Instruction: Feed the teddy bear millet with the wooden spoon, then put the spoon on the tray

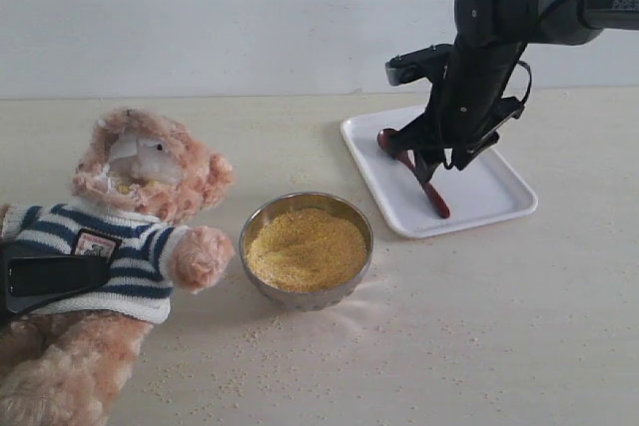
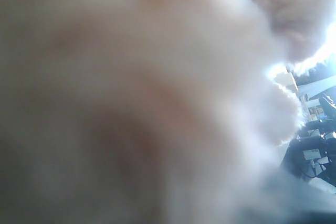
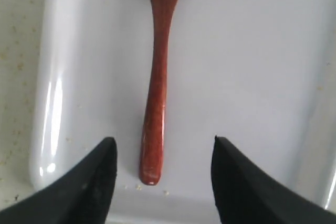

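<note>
Far left, the teddy bear point(image 1: 140, 197) leans back. A black part, the left gripper point(image 1: 60, 283), sits across its striped shirt. The left wrist view is all blurred fur, so can't tell if that pincer is clamped or slack. Next right is the metal bowl point(image 1: 300, 298), heaped w/ millet point(image 1: 306, 248), w/ loose grains on the table round it and yellow flecks at the bear's muzzle. That suggests feeding is done, though it's only a guess. Further right, the tray point(image 1: 489, 197) holds the wooden spoon point(image 3: 157, 77), which lies flat inside the rim w/ its handle end near one short edge. The right gripper point(image 3: 163, 141) hangs just over that handle end, jaws wide, one finger each side, neither touching the wood. Step in hand looks like the let-go and pull-away. To do it well: keep jaws spread, lift straight up along the approach line w/ no sideways drift, so a finger doesn't flick the handle over the low rim. If it's a pick-up instead: centre on the handle, descend, then close.
</note>
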Action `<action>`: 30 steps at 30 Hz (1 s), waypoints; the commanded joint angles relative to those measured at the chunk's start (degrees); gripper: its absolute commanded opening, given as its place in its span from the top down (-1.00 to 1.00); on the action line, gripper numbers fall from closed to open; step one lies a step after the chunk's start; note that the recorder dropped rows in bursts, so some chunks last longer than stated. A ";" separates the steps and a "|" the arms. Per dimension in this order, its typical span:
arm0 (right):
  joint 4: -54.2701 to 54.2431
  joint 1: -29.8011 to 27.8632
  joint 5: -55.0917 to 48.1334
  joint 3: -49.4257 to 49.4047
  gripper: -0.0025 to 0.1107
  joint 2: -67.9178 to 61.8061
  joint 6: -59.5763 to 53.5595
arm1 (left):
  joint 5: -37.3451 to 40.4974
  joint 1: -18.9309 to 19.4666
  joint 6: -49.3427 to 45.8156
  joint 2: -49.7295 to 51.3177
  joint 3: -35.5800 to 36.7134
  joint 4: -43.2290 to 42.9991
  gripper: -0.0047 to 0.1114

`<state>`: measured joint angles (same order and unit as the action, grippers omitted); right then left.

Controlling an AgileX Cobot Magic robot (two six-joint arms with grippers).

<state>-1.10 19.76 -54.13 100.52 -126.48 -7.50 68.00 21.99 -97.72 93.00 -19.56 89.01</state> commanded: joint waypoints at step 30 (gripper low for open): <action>-1.37 2.21 42.78 -86.84 0.96 68.44 12.58 | 1.96 0.15 -0.40 -0.05 -0.48 0.53 0.83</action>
<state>-2.32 21.80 -11.69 16.19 -60.92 5.01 68.00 21.99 -97.72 93.00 -19.56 89.01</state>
